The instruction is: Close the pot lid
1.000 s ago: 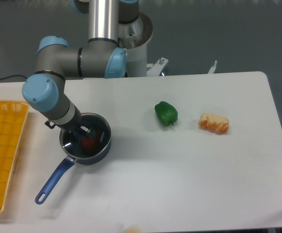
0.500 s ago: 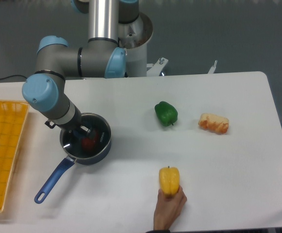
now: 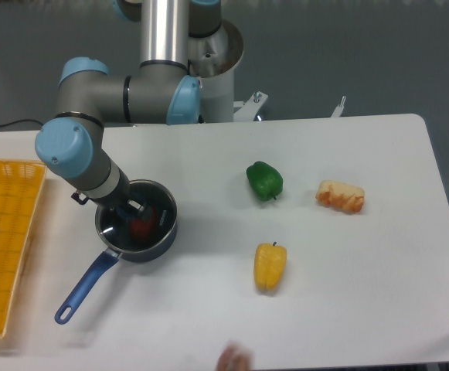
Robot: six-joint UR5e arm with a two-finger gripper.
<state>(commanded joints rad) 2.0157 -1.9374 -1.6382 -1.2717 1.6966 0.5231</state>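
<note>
My gripper (image 3: 135, 210) is down over the pot (image 3: 137, 222), its tip low above the rim on the side nearest my wrist. My own forearm covers most of it, so I cannot tell how the jaws stand or whether they hold anything. The lid (image 3: 131, 228) seems to lie on the pot directly under my tip, glassy reflections across the opening, though I can't make out its rim for certain. Through it a red thing (image 3: 140, 227) shows inside the pot. The pot's blue handle (image 3: 83, 291) runs away from my gripper toward the table's (image 3: 209, 170) front edge. Beside that, out past my elbow, sits a yellow basket (image 3: 0, 239). On the other side, well apart, lie a green pepper (image 3: 264, 180), a yellow pepper (image 3: 270, 265), and farther off an orange-and-white piece (image 3: 340, 196). A blurred hand (image 3: 233, 360) shows at the front edge.
</note>
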